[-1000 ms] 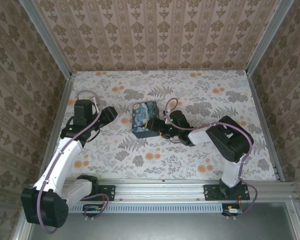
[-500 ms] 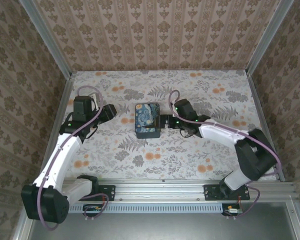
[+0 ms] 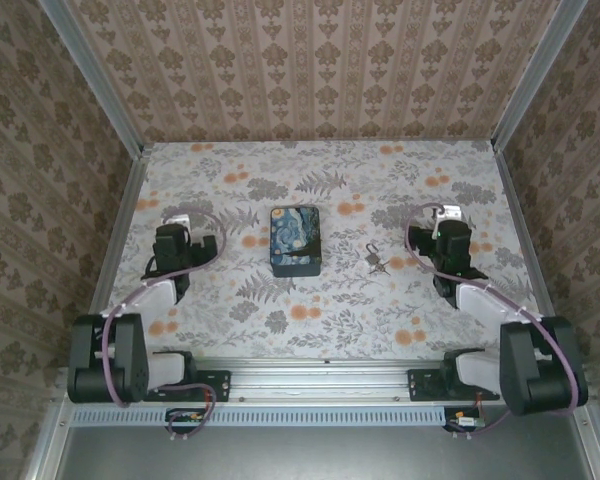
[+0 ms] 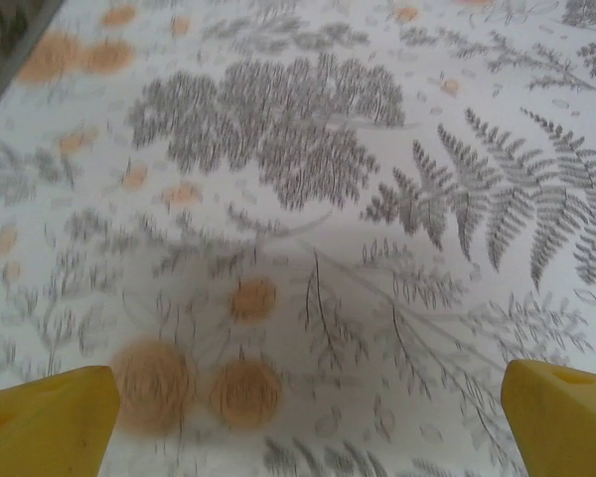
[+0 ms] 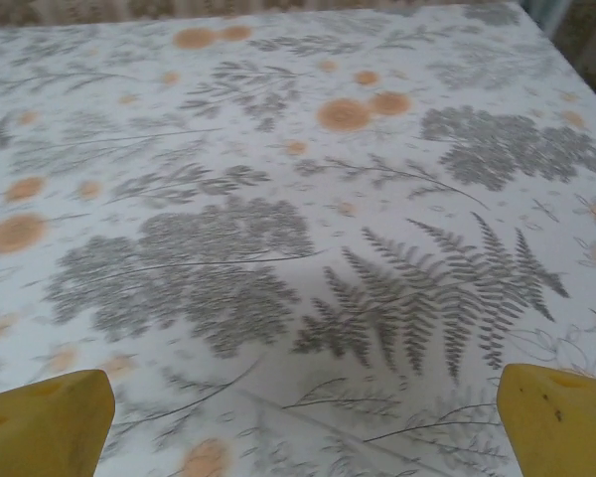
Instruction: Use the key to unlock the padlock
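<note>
Padlock (image 3: 372, 253) is my business: a tiny silvery metal block with a thin shackle, and neither pair of my fingers has it.

Nearest me, both arms sit folded close above their bases at the near edge of the flowered surface (image 3: 310, 320). My left fingers (image 4: 48, 422), yellow-tipped, stand spread wide, with nothing between them but printed ferns and orange blooms. My right fingers (image 5: 561, 412) are spread just as wide and are just as empty.

Farther out, the padlock lies on the surface between my right arm and the dark blue swirl-patterned rectangular tin (image 3: 294, 240), apart from both. The small dark-silvery metal key (image 3: 381, 267) on its ring lies touching it or just beside it, on the near side. At this size I cannot tell whether the key sits in the lock, or whether the shackle is sprung. The little cluster seems to run far to near, slanting a touch to my right.

From my right fingers it lies to the left, toward the middle of the surface. My left fingers have the tin standing between them and it. I judge the right arm nearer and better placed to reach in first.
</note>
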Controlling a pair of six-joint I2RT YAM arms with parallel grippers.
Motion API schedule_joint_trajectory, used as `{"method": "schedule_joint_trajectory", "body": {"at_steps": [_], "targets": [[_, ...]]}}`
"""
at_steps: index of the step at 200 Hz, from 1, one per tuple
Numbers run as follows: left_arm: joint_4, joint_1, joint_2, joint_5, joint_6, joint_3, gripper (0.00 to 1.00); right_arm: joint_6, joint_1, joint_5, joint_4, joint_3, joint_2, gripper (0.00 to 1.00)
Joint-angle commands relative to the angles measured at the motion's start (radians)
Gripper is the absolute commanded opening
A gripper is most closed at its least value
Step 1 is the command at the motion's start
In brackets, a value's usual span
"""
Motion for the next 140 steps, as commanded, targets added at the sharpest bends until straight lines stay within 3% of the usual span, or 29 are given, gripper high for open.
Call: {"method": "schedule_joint_trajectory", "body": {"at_steps": [1, 11, 24, 30, 34, 45, 62, 74, 140], "targets": [[0.354, 0.039, 0.084, 0.105, 0.120, -0.025, 1.00, 0.013, -0.065, -0.094, 0.289, -0.023, 0.086, 1.00], [0.458, 0.049, 0.129, 0.144, 0.126, -0.059, 1.00, 0.004, -0.079, -0.176, 0.296, 0.000, 0.141, 1.00], [0.612, 0.051, 0.202, 0.164, 0.131, -0.112, 1.00, -0.043, -0.064, -0.258, 0.462, -0.031, 0.259, 1.00], [0.711, 0.051, 0.248, 0.163, 0.136, -0.136, 1.00, -0.052, -0.050, -0.248, 0.564, -0.054, 0.305, 1.00], [0.751, 0.052, 0.264, 0.169, 0.140, -0.144, 1.00, -0.055, -0.053, -0.252, 0.535, -0.056, 0.293, 1.00], [0.605, 0.052, 0.227, 0.164, 0.131, -0.109, 1.00, -0.055, -0.057, -0.255, 0.460, -0.039, 0.263, 1.00], [0.530, 0.040, 0.240, 0.122, 0.135, -0.056, 1.00, -0.055, -0.052, -0.241, 0.401, -0.005, 0.270, 1.00], [0.591, 0.019, 0.245, 0.088, 0.152, -0.079, 1.00, -0.056, -0.049, -0.235, 0.424, -0.011, 0.275, 1.00], [0.546, 0.036, 0.245, 0.119, 0.139, -0.058, 1.00, -0.057, -0.047, -0.230, 0.412, -0.008, 0.272, 1.00]]}}
